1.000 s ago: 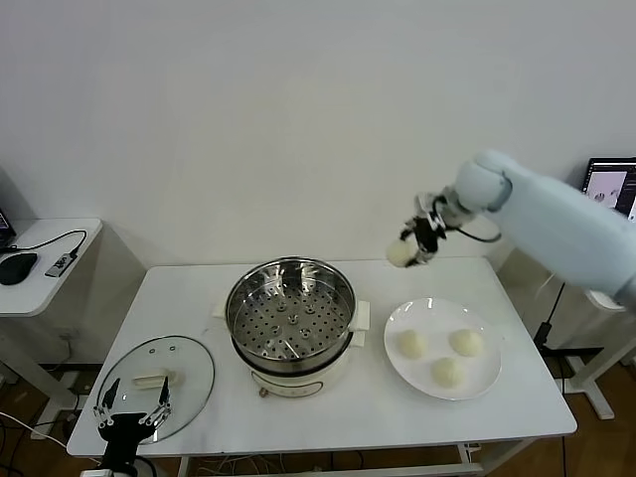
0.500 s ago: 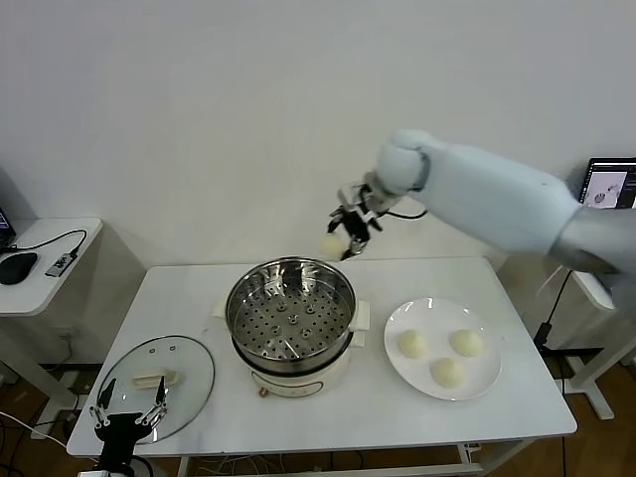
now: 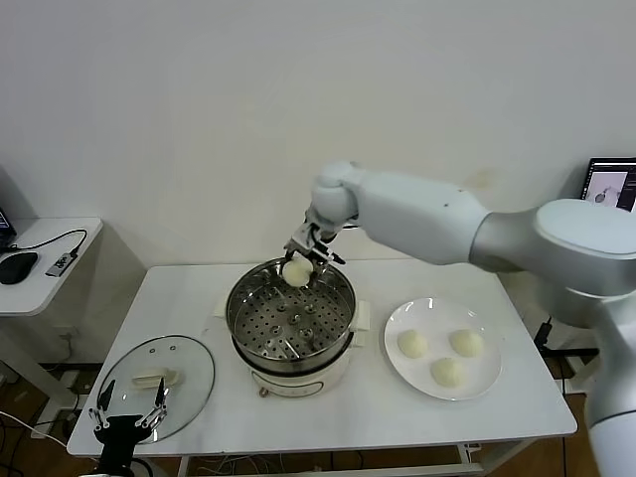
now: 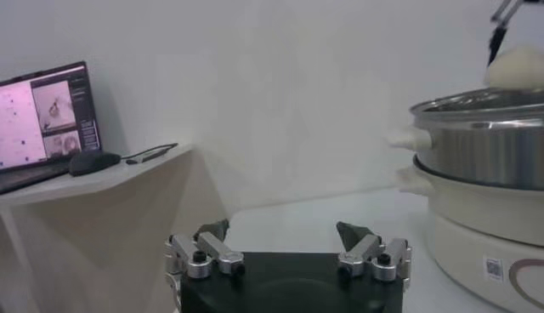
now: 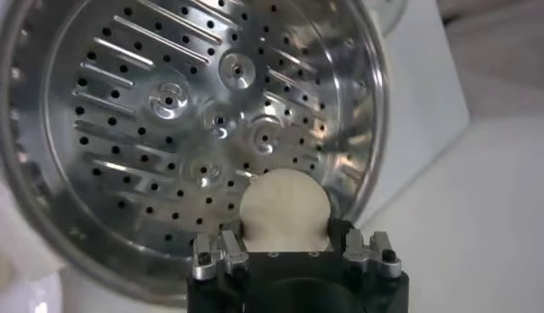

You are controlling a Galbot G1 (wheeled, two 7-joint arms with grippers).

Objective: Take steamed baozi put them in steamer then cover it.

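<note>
Baozi (image 3: 296, 271) pinched in R gripper (image 3: 303, 260), above far rim of steamer (image 3: 290, 316), tray bare | near edge: L gripper (image 3: 129, 415) spread wide by lid (image 3: 159, 373) | plate (image 3: 443, 348) right, 3 buns

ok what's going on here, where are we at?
The right gripper is shut on a baozi, holding it over the far rim of the steamer, whose perforated tray has no buns on it. Three baozi sit on the white plate to the robot's right. The glass lid lies on the table at the robot's left, with the left gripper parked open beside it.
</note>
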